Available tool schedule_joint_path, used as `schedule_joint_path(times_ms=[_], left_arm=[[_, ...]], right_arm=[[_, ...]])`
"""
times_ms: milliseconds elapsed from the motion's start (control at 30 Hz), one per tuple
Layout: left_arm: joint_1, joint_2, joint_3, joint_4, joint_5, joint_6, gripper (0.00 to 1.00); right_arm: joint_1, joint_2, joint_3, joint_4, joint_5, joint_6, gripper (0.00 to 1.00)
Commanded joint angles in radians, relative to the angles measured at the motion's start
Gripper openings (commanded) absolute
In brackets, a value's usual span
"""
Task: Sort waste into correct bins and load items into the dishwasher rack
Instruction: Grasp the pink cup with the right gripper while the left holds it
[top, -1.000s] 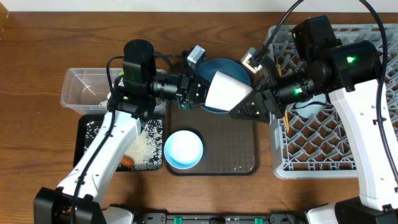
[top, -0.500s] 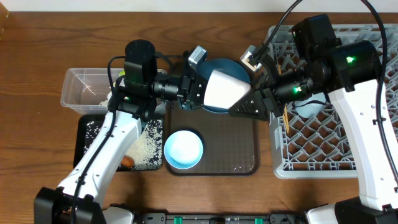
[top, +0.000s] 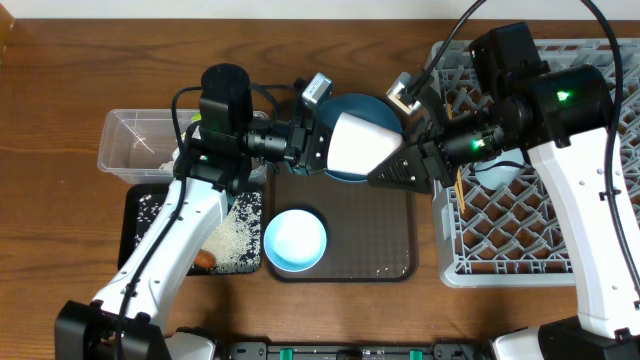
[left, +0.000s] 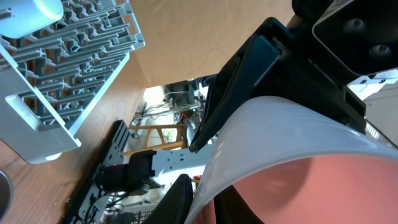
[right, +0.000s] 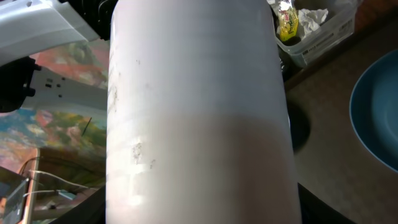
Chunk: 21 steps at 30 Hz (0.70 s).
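**Pink cup hangs between two arms, mid-handover**

From where I stand, the pink cup (top: 362, 145) is in the air above the far end of the brown serving tray (top: 385, 235), just in front of the dark blue plate (top: 365, 102). It lies on its side with its long axis about level, running across the table from one arm to the other. The mouth faces the left gripper (top: 322, 150) and the narrower base points toward the dishwasher rack (top: 520, 240).

The right gripper (top: 398, 160) has its jaws wide around the cup's body and looks clamped on it. The left gripper is at the rim, one finger outside the wall, but I cannot tell whether it is pinching the rim or has just eased off.

To my eye this is the pass from left to right. To do it well, the right arm should have a firm, square hold on the body before the left lets go. The left should then back straight out along the cup's axis so nothing catches the rim. After that the right arm can swing to the rack, tip the mouth down and set the cup over the pegs. The pale blue bowl (top: 295, 240) waits on the tray.
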<state>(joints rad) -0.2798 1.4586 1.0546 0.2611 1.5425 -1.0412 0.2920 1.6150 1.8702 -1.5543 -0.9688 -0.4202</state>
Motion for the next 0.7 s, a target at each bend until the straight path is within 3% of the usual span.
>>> schedule_joint_path(times_ms=[0, 667], left_arm=[[-0.003, -0.002, -0.006, 0.001, 0.021, 0.062, 0.15], [-0.003, -0.002, -0.006, -0.036, 0.009, 0.106, 0.17]], right_arm=[[-0.008, 0.002, 0.0, 0.003, -0.03, 0.0, 0.38], [-0.013, 0.001, 0.0, 0.007, -0.03, 0.0, 0.33]])
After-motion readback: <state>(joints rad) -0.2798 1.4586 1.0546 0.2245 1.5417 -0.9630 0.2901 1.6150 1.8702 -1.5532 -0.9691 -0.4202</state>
